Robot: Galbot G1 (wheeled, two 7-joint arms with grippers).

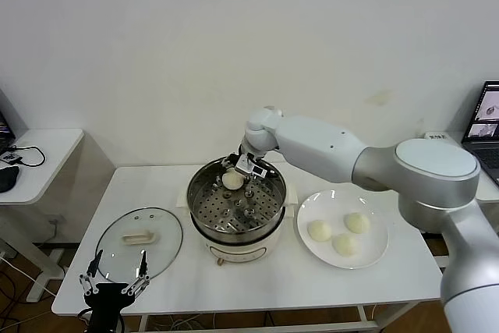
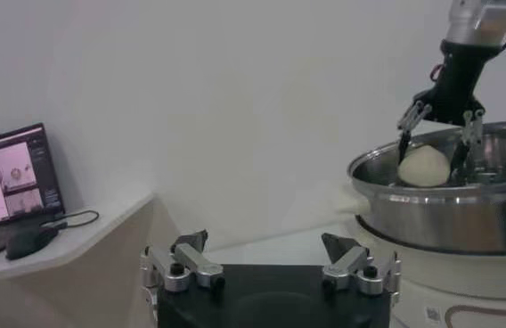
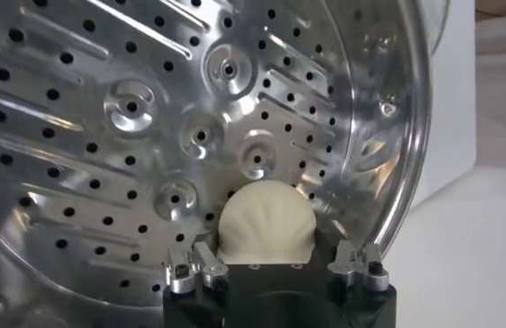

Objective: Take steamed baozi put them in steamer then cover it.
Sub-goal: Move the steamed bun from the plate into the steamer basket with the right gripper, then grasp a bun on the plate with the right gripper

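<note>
**First bun going in, three and the lid to go**

My right end effector (image 1: 235,175) is inside the round shiny stainless-steel steamer (image 1: 277,207), at the far side of its perforated tray, with its fingers opening around one small cream-white baozi (image 1: 232,180). In the left wrist view that bun (image 2: 424,167) sits between my fingers at about rim height; I cannot tell whether it touches the metal of the tray. No other bun shows on the tray, so this is the first of the four.

Three more smooth round baozi (image 1: 320,230) wait on the flat white plate (image 1: 379,253), just beside the steamer on my right side of the white desk (image 1: 156,185).

The round clear glass cover (image 1: 170,253) with its cream handle lies flat on the desk on my left side, apart from the pot. My left end effector (image 1: 114,281) hangs near its front edge, fingers spread apart, holding nothing.

So I judge the task barely started: finish releasing this bun, fetch three more, then cover the pot.
</note>
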